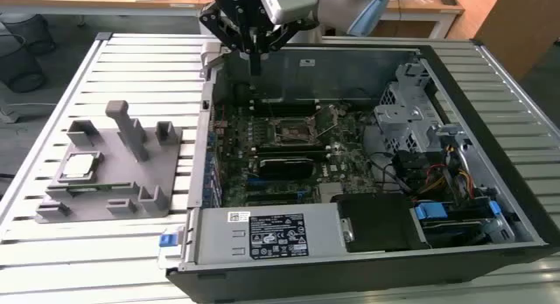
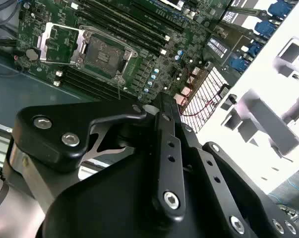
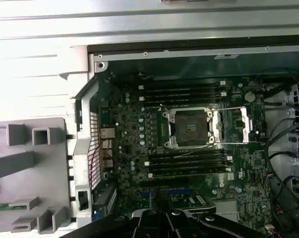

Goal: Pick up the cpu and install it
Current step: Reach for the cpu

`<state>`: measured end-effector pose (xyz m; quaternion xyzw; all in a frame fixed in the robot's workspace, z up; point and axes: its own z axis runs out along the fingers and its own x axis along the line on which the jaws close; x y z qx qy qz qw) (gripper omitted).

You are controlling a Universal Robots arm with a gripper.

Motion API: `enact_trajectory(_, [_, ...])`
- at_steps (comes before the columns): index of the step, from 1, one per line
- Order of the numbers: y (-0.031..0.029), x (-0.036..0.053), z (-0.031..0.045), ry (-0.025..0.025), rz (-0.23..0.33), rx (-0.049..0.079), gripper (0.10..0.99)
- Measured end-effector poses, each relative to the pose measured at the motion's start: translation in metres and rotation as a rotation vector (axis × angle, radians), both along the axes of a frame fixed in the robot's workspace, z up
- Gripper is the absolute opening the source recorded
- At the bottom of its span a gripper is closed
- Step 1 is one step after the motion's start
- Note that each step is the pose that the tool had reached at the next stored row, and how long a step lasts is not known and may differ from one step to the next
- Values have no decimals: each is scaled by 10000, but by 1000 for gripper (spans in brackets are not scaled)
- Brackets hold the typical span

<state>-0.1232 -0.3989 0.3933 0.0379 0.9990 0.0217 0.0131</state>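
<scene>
A slatted metal table (image 1: 131, 61) carries an open computer case (image 1: 350, 278) lying on its side, which takes up most of the exterior view's right. Inside it the green motherboard (image 1: 345, 137) faces up, with a grey power supply (image 1: 271, 233) along the near wall. On the exterior view's left, beside the case and apart from it, sits a grey tray (image 1: 149, 179) with upright posts and blocks. The gripper (image 1: 256, 71) hangs over the far edge of the case, above the board and well apart from the tray; its fingers are pressed together into one narrow tip and hold nothing. In both wrist views the socket (image 3: 189, 128) in the middle of the board lies open, its metal frame (image 3: 233, 126) flipped to one side. The cpu (image 1: 80, 165) lies flat in a recess of the tray, silver top up, untouched
</scene>
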Motion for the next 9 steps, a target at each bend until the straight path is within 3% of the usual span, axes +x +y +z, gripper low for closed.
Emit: enact_trajectory(9, [0, -33, 0, 0, 1, 0, 106])
